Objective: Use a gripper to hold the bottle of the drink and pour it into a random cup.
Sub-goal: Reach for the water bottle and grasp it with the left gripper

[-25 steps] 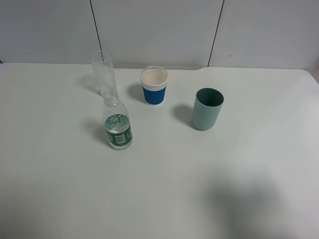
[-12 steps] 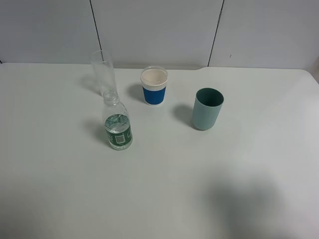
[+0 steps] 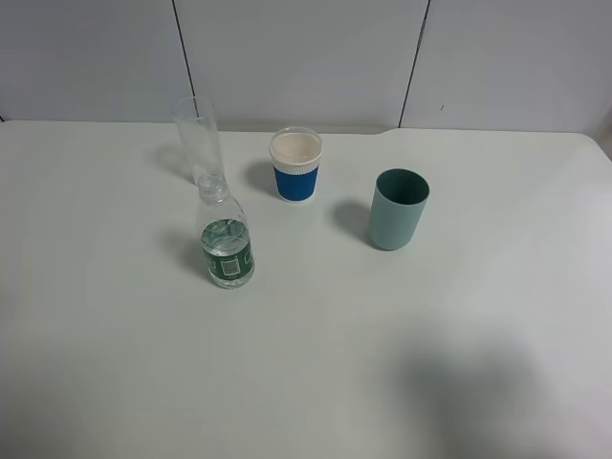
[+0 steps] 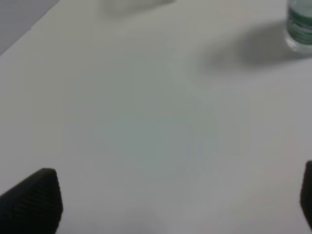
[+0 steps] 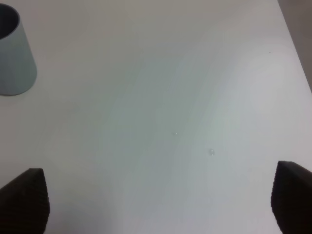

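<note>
Nothing is started: the bottle of the drink point(image 3: 227, 239) stands upright left of frame centre, just below the tall clear glass point(image 3: 199, 141), while the left gripper point(image 4: 175, 195) and right gripper point(image 5: 161, 195) hover wide apart and empty, grasping and pouring both ahead.

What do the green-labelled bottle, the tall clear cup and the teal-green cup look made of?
Small clear bottle with dark green label: likely thin plastic, glossy and see-through. Tall clear straight-sided cup: glass or hard plastic; the look leaves it open. Teal-green cup: probably plastic, opaque, matte, evenly coloured.
</note>
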`<state>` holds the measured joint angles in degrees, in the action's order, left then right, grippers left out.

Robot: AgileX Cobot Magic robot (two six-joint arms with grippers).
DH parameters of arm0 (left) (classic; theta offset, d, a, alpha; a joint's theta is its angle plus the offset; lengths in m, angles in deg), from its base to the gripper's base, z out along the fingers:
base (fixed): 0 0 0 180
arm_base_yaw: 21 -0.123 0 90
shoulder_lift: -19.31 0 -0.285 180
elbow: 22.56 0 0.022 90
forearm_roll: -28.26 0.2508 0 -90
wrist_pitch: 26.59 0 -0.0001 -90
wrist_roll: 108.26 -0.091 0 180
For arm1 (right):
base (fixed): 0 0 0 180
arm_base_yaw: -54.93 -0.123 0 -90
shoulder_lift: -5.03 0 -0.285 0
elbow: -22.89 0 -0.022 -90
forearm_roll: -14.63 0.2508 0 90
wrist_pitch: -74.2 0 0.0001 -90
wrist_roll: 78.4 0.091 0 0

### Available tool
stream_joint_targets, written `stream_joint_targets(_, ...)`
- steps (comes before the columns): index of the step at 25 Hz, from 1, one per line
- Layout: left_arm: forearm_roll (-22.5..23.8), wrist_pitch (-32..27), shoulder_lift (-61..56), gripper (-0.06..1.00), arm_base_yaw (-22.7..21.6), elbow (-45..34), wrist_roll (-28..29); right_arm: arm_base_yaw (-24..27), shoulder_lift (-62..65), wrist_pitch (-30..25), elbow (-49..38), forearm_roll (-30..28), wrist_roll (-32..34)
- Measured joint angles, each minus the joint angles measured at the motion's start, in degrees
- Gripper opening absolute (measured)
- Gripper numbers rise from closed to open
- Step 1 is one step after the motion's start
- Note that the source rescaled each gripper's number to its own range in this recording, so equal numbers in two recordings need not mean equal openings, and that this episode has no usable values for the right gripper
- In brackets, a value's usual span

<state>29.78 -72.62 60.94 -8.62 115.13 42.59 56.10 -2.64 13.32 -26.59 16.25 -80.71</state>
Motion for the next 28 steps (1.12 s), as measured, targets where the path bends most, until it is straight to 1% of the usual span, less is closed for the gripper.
stream_joint_targets(5, 0.00, 2.98, 6.57, 1.00, 4.94, 0.00, -3.36, 0.00, 0.00, 0.00, 0.00, 0.00, 0.00)
stream_joint_targets(13, 0.00, 6.71, 16.62, 1.00, 10.11, 0.00, -6.34, 0.00, 0.00, 0.00, 0.00, 0.00, 0.00)
stream_joint_targets(18, -0.27, 11.31, 22.24, 1.00, 11.00, -1.26, -10.22, 0.00, 0.00, 0.00, 0.00, 0.00, 0.00)
stream_joint_targets(24, -3.31, 21.34, 23.85, 1.00, 11.01, -7.95, -18.11, 0.00, 0.00, 0.00, 0.00, 0.00, 0.00)
stream_joint_targets(28, -4.69, 24.66, 24.15, 1.00, 11.01, -10.79, -20.27, 0.00, 0.00, 0.00, 0.00, 0.00, 0.00)
